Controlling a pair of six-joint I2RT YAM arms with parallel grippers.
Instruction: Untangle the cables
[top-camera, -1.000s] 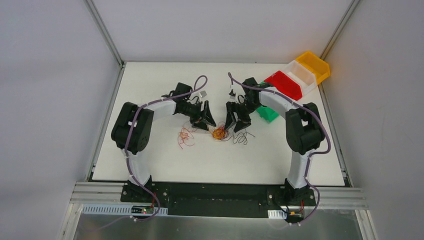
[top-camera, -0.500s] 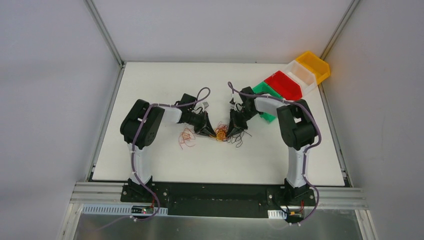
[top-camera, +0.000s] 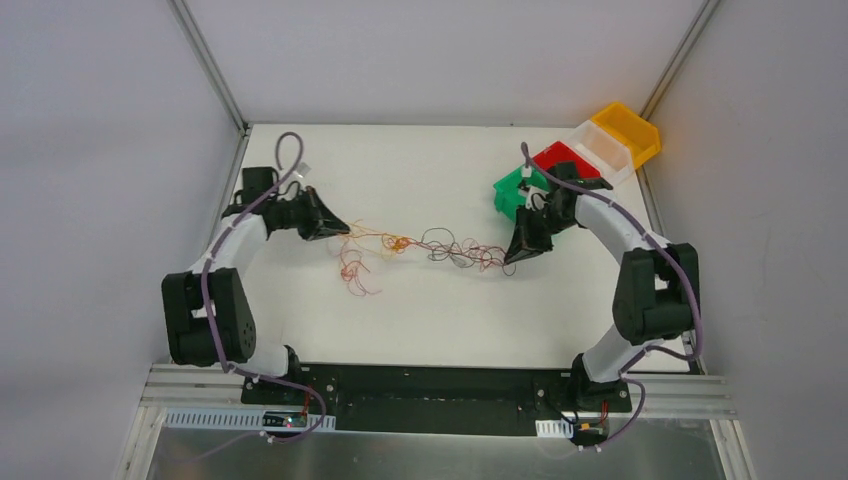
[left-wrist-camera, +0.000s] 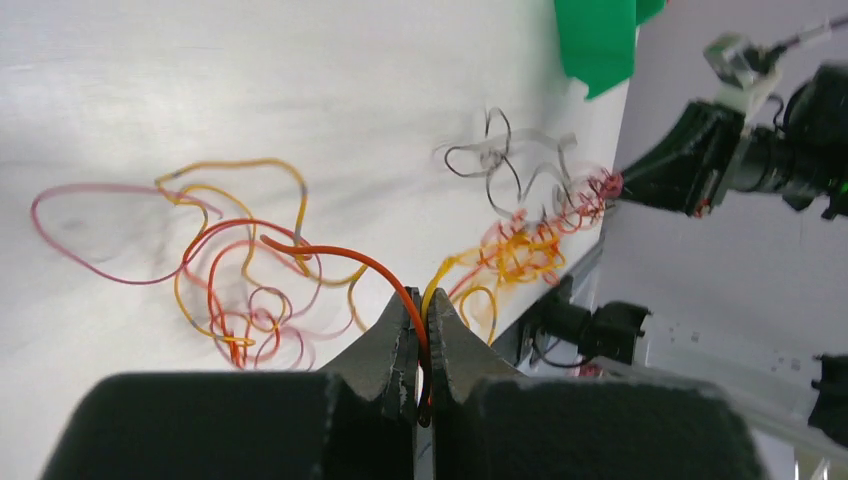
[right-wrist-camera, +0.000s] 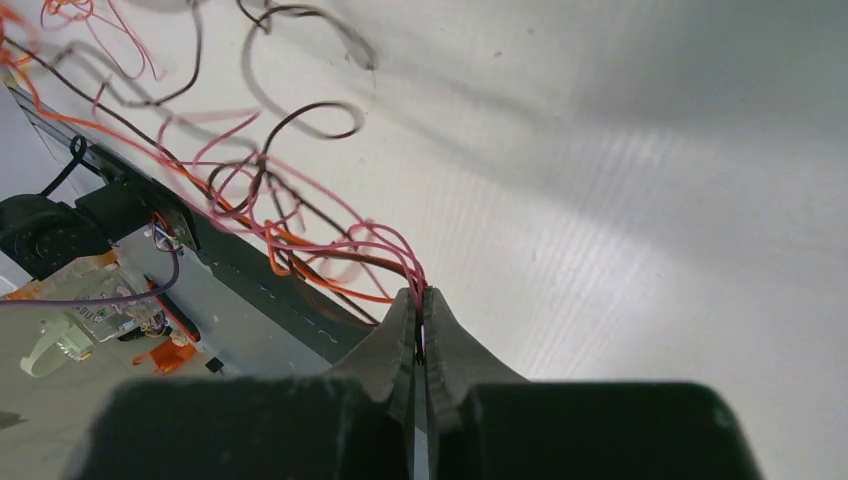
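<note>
The cables (top-camera: 430, 243) are thin curly wires in red, orange, yellow and dark brown, stretched in a loose line across the middle of the white table. My left gripper (top-camera: 345, 231) holds their left end, shut on orange and yellow strands (left-wrist-camera: 422, 300). My right gripper (top-camera: 510, 258) holds their right end, shut on pink-red strands (right-wrist-camera: 418, 292). A small red and orange loop bundle (top-camera: 353, 272) hangs off the line just below its left part. Dark brown loops (top-camera: 452, 246) sit in the middle stretch.
A green bin (top-camera: 516, 190) stands right behind the right gripper. Red (top-camera: 566, 160), white (top-camera: 606, 150) and yellow (top-camera: 628, 128) bins line the back right corner. The table's near edge meets a black and metal rail (top-camera: 430, 385).
Both grippers closed on the tangle at the table's centre, then drew apart, the left going far left and the right going right. The clump has been pulled out into a long line.
</note>
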